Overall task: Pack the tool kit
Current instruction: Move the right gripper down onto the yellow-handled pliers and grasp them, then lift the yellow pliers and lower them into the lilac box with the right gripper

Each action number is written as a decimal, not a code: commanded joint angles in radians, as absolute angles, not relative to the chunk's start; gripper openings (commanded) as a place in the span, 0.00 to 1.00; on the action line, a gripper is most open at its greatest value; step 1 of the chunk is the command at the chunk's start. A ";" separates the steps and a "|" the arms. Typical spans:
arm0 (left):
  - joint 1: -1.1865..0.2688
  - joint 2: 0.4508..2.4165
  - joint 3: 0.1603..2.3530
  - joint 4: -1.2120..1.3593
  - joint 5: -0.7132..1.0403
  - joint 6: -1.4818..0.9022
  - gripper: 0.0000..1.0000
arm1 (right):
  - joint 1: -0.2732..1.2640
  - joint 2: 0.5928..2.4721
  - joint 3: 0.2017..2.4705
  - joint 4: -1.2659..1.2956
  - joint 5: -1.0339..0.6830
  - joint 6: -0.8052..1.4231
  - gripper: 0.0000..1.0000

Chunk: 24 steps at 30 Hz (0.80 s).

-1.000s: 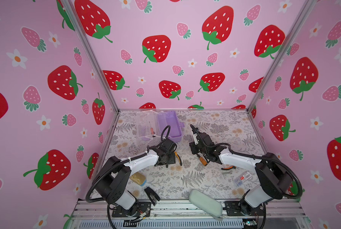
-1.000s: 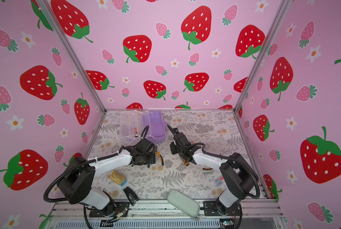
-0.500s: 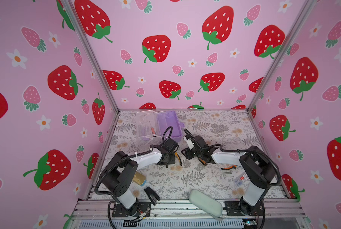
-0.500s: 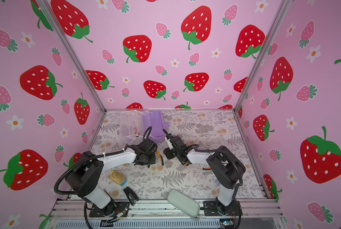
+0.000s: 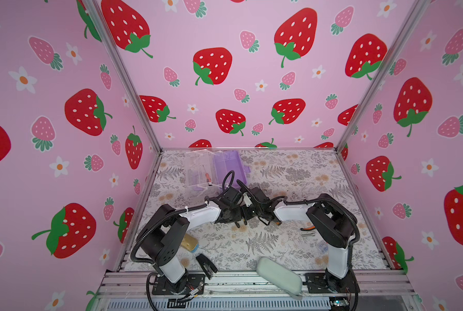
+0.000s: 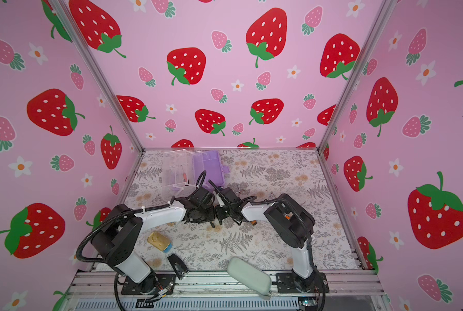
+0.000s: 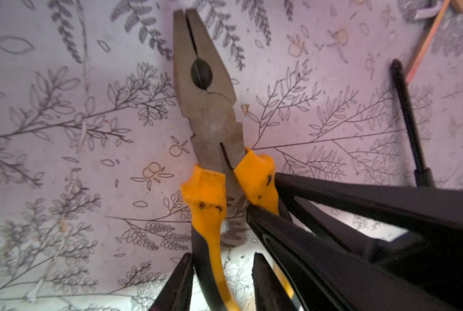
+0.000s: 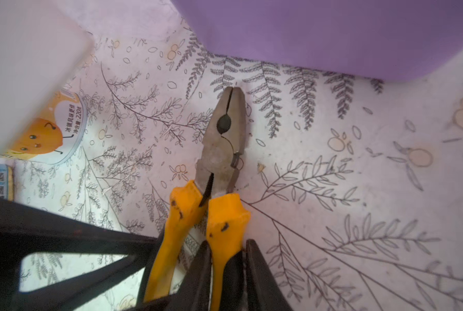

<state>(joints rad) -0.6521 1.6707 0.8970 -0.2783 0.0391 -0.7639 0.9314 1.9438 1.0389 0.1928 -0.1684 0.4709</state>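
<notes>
Tool kit case [image 5: 226, 168] is sitting open at the back left of the bench [image 5: 305, 172] in both top views. Its lilac base [image 6: 207, 165] is lying flat and its clear lid [image 6: 176, 172] is standing just to the left of it. A small orange-handled tool [image 5: 208, 176] is showing through the clear part.

Just in front of the case the two arms are meeting at mid-bench. The wrist views are showing the orange-handled pliers [image 7: 208, 107] between them, with the steel nose closed and pointing toward a corner of the lilac base.

The right claw [image 8: 227, 242] is pinching one handle tightly, with both fingers pressing against the grip. The left claw [image 7: 222, 255] is standing partly open astride the other handle. One finger is touching it, and a gap is showing between the handle and the other finger. Whether the pliers are resting on the bench or hanging just above it, I cannot tell.

A black-shafted tool [image 7: 408, 121] is lying on the bench near the claws. Beside the right arm's elbow, an orange-and-black tool [image 5: 309, 229] and a short metal piece [image 5: 307, 234] are lying close together. A gold tin [image 5: 188, 242] is sitting near the left arm's base, with a small black clip-like thing [image 5: 206, 266] just in front of it. A pale green pouch [image 5: 278, 276] is lying at the front edge between the two arm bases, partly overhanging the rail.
</notes>
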 commanded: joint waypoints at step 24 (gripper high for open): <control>-0.643 1.040 0.957 -0.425 -0.248 -0.687 0.79 | 0.944 1.717 1.073 0.059 -0.038 0.391 0.00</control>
<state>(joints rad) -0.6540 1.0924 0.9302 -0.3523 -0.1169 -0.7197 0.9386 1.7725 1.0092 0.0719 -0.0589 0.4309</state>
